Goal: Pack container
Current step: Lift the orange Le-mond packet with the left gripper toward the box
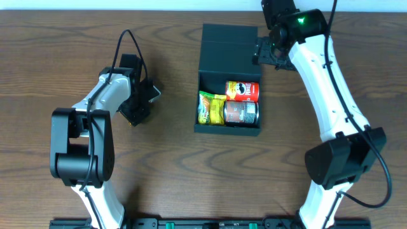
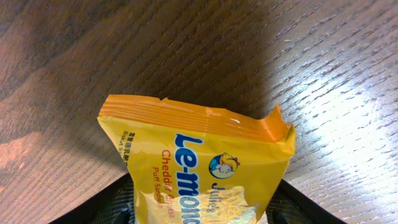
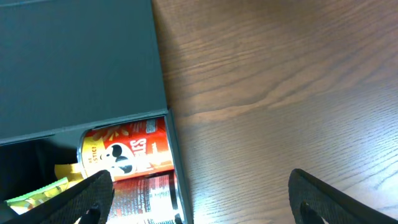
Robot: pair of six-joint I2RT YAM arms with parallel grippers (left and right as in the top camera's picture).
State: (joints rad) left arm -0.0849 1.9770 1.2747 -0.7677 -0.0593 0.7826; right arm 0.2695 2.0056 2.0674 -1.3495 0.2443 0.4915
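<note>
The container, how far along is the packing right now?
Partly packed. Done: the container, lid open, already holds a red Pringles can, a grey can and a green-yellow packet. In hand: the left gripper is shut on a yellow snack packet over the table. Left: get that packet in and close the lid; the right gripper is open by the lid.

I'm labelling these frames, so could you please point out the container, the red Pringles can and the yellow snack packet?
container (image 1: 229, 46): overhead view, on its opened lid.
red Pringles can (image 1: 242, 90): overhead view, middle of its side.
yellow snack packet (image 2: 205, 155): left wrist view, on its printed front.
</note>
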